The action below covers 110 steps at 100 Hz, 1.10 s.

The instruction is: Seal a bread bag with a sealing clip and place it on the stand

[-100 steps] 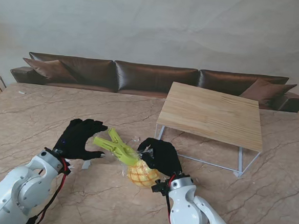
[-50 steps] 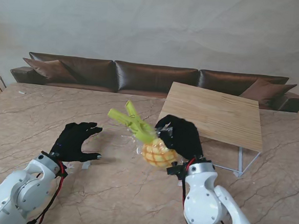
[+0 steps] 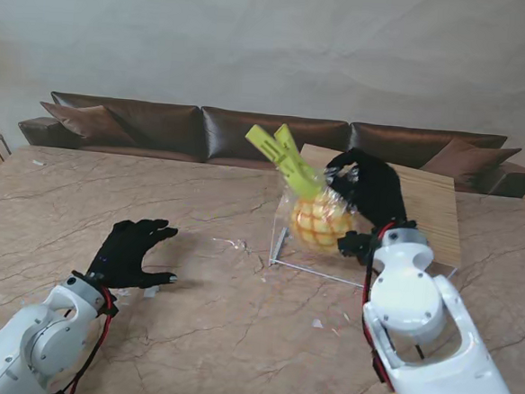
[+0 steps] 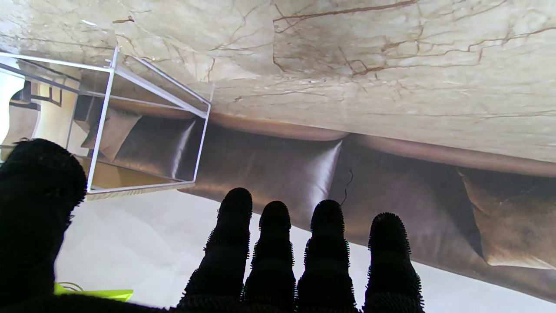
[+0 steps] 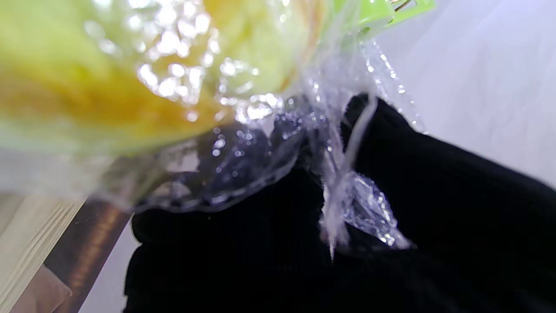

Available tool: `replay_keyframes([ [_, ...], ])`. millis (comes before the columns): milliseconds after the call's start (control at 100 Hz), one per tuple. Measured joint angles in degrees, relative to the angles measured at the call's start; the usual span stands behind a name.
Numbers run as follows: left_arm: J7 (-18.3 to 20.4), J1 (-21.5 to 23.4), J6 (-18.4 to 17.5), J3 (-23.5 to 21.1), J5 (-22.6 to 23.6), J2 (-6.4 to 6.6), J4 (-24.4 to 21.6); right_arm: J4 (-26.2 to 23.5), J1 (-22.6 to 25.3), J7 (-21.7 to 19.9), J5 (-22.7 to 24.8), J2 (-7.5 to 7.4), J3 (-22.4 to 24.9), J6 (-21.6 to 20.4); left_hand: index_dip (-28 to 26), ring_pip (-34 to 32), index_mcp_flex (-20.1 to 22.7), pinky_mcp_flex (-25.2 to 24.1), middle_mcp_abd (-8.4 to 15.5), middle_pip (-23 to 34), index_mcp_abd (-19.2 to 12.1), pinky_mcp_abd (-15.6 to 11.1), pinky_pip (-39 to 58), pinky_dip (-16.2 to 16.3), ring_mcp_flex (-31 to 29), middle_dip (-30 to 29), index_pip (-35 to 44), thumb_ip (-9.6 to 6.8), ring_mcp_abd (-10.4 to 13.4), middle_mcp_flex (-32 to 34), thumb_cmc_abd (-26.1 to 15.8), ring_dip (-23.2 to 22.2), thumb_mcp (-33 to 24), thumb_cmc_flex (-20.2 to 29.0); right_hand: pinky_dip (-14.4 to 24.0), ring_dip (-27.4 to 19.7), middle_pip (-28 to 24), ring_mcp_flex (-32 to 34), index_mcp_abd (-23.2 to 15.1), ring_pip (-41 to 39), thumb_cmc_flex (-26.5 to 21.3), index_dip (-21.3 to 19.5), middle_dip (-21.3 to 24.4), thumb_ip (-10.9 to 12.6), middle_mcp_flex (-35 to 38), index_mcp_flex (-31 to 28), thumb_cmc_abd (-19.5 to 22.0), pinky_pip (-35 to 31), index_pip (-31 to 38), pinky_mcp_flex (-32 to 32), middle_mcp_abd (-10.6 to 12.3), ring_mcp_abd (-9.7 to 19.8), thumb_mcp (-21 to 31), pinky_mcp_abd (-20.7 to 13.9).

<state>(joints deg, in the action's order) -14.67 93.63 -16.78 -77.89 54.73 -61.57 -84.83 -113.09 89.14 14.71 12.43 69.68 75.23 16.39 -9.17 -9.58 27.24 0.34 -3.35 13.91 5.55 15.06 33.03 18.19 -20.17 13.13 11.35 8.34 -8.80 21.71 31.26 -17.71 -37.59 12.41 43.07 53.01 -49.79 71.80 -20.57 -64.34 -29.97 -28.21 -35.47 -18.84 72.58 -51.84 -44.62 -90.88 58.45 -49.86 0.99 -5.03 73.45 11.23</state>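
Seen from the stand: bread bag (image 3: 319, 221) held up in the air by the right hand (image 3: 368, 192), over the near left corner of the wooden stand (image 3: 429, 204), not resting on it. Long axis tilted, bun low, gathered neck high and leaning to the left. Green sealing clip (image 3: 281, 156) clamped on that neck, its two handles pointing up and left, away from the hand. Right hand closed on the bag's neck side, fingers curled, arm raised and reaching forward from the lower right corner. Left hand (image 3: 131, 251) low over the marble table (image 3: 109, 195), well apart from the bag, fingers spread and holding nothing, palm turned toward the right.

From the left wrist: four black fingers (image 4: 325, 243) side by side and straight, thumb set apart at one side, nothing between them. White frame of the stand (image 4: 108, 108) and the brown sofa (image 4: 304, 174) beyond the table edge, neither bag nor bun in sight.

From the right wrist: clear crinkled plastic of the bag (image 5: 243, 143) pressed against the black glove (image 5: 434, 208), blurred yellow bun close to the lens, a sliver of the green clip (image 5: 382, 13) at the edge.
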Motion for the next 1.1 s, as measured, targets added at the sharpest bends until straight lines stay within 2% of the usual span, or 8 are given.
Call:
replay_keyframes([
  [120,0.00,-0.20,0.02,0.18,0.00,0.00,0.61,0.02,-1.95,-0.60,-3.91,0.18,1.77,3.16,-0.02,0.00,0.00,-0.01,0.00,0.00,0.00,0.00,0.00,0.00,0.00,0.00,0.00,0.00,0.00,0.00,0.00,0.01,0.00,0.00,0.00,0.00,0.00,0.00,0.00,0.05,-0.59,0.00,-0.06,0.07,-1.08,0.00,0.03,0.00,0.00,0.00,0.00,-0.01,-0.68,0.00],
  [390,-0.17,-0.32,0.05,0.16,0.27,0.01,1.35,3.73,-5.16,-1.02,-7.90,0.96,5.06,7.72,-0.10,0.00,0.00,-0.24,0.00,0.00,0.00,0.00,0.00,0.00,0.00,-0.01,0.00,-0.17,0.00,0.01,-1.30,0.04,0.92,1.31,0.00,0.26,0.00,-0.56,0.00,0.47,-1.17,0.00,-0.13,0.10,-1.38,0.00,0.09,0.00,0.00,0.40,0.00,-0.02,-0.89,0.00],
  [420,-0.17,-0.34,0.05,0.15,0.32,0.02,1.41,4.46,-5.44,-1.03,-8.84,1.03,5.37,8.11,-0.11,0.00,0.00,-0.26,0.00,0.00,0.00,0.00,0.00,0.00,0.00,-0.01,0.00,-1.12,0.00,0.01,-1.32,0.04,0.69,1.33,0.00,0.27,0.00,-0.57,0.00,0.47,-1.17,0.00,-0.13,0.10,-1.39,0.00,0.09,0.00,0.00,0.45,0.00,-0.02,-0.89,0.00],
  [490,-0.11,-0.37,0.01,0.15,0.34,0.04,1.45,6.27,-6.09,-1.02,-10.57,1.25,6.06,9.43,-0.14,0.00,0.00,-0.26,0.00,0.00,0.00,0.00,0.00,0.00,0.00,-0.01,0.00,-1.12,0.00,0.01,-1.32,0.05,0.69,1.37,0.01,0.28,0.00,-0.57,0.00,0.49,-1.17,0.01,-0.13,0.10,-1.40,0.00,0.12,0.00,0.00,0.47,-0.08,-0.02,-1.07,0.00],
  [760,-0.10,-0.59,-0.02,0.53,0.37,0.07,1.81,13.21,-8.27,-0.44,-11.55,2.15,8.00,13.84,-0.79,0.00,0.00,-0.34,0.00,0.00,0.00,0.00,0.00,0.00,0.00,-0.01,0.00,-1.12,0.00,0.02,-1.92,0.07,1.34,1.45,0.04,0.28,0.00,-0.62,-0.03,0.67,-1.18,2.56,0.11,0.11,-1.40,0.15,1.43,0.00,-0.60,0.55,-0.14,-0.03,-1.42,0.00],
  [980,0.25,-0.64,-0.20,0.66,0.47,0.12,2.02,19.29,-9.72,-0.46,-11.21,2.39,9.70,14.34,-0.82,0.00,0.00,-0.38,0.00,0.00,0.00,0.00,-0.01,-0.01,0.00,-0.01,0.47,-1.16,0.00,0.03,-2.51,0.16,1.48,2.04,0.04,0.23,0.00,-1.50,-0.03,1.97,-1.18,3.66,0.71,0.11,-1.50,0.16,1.45,0.00,-0.62,2.06,-0.16,-0.54,-1.42,0.00],
  [1020,0.30,-0.64,-0.21,0.66,0.52,0.13,2.02,20.04,-9.92,-0.46,-11.22,2.40,10.02,14.35,-0.82,0.00,0.00,-0.38,0.00,0.00,0.00,0.00,-0.01,-0.01,0.00,-0.01,0.48,-1.16,0.00,0.03,-2.52,0.17,1.48,2.04,0.05,0.23,0.00,-1.66,-0.03,1.99,-1.19,3.66,0.73,0.11,-2.07,0.16,1.46,0.00,-0.61,1.57,-0.34,-0.43,-1.42,-2.69],
  [1100,0.30,-0.65,-0.21,0.66,0.58,0.13,2.02,20.65,-10.29,-0.44,-11.23,2.40,10.61,14.26,-0.82,0.00,0.00,-0.38,0.00,0.00,0.00,0.00,-0.03,-0.01,0.00,-0.01,0.49,-1.16,0.00,0.03,-3.04,0.17,1.91,2.17,0.06,0.12,0.00,-2.05,-0.03,2.00,-1.19,3.72,0.76,0.11,-2.21,0.16,1.47,0.00,-0.61,2.22,-0.34,-0.42,-1.42,-2.12],
])
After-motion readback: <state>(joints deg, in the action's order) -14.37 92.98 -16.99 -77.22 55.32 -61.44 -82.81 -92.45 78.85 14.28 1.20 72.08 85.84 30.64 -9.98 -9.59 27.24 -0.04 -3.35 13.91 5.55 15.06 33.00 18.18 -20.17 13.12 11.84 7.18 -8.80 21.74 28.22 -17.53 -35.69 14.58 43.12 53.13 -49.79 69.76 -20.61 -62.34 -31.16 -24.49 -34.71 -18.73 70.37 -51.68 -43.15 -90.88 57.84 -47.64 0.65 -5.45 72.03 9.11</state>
